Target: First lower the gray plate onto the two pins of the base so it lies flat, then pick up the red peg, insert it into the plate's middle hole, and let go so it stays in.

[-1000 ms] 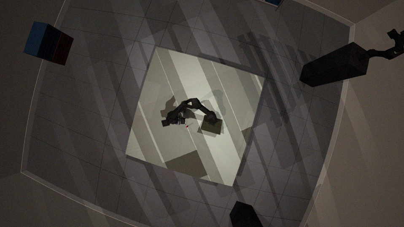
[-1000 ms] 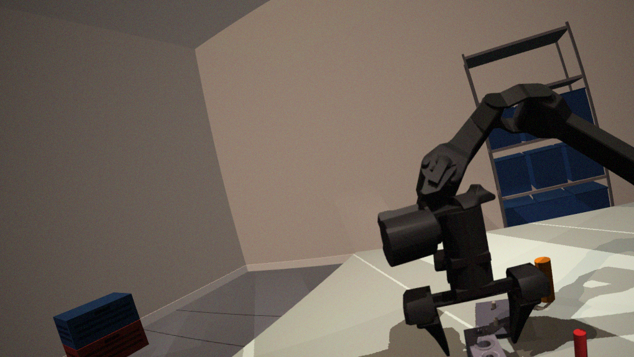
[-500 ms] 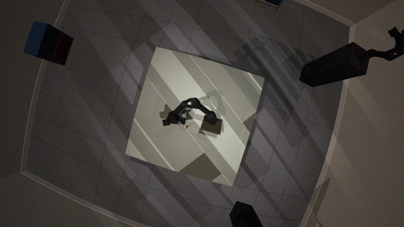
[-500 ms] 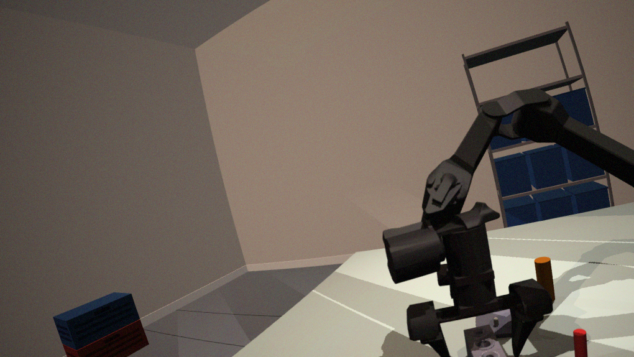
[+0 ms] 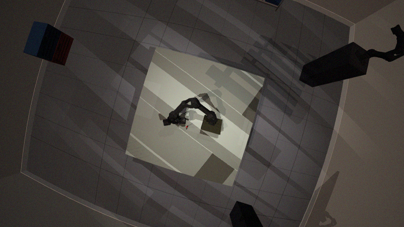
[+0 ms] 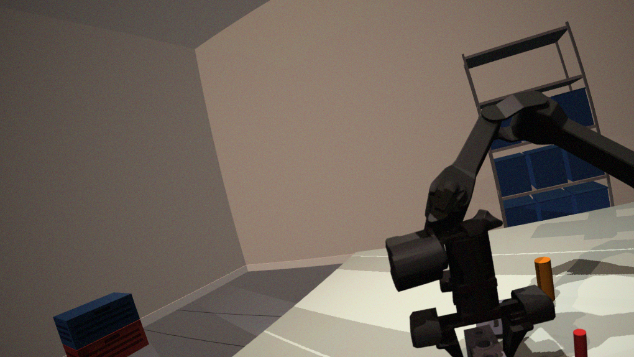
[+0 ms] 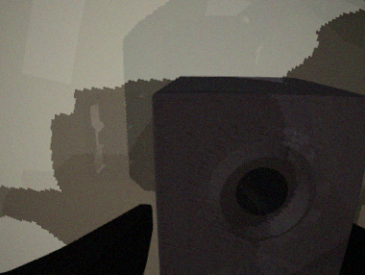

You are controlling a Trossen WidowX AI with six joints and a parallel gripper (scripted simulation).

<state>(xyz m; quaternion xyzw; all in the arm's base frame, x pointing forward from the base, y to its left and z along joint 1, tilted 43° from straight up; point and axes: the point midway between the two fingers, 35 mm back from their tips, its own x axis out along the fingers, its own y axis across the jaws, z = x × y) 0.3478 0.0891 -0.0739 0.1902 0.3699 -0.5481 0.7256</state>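
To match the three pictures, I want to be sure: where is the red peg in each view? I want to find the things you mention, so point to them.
Top: small, slightly left of and below the centre; the red peg (image 5: 186, 127) (image 6: 579, 344).
Exterior: bottom right, cut by the lower edge.
Wrist: not in it.
Shared landmark: the pale table top (image 5: 165, 150) (image 6: 319, 328) (image 7: 91, 43).
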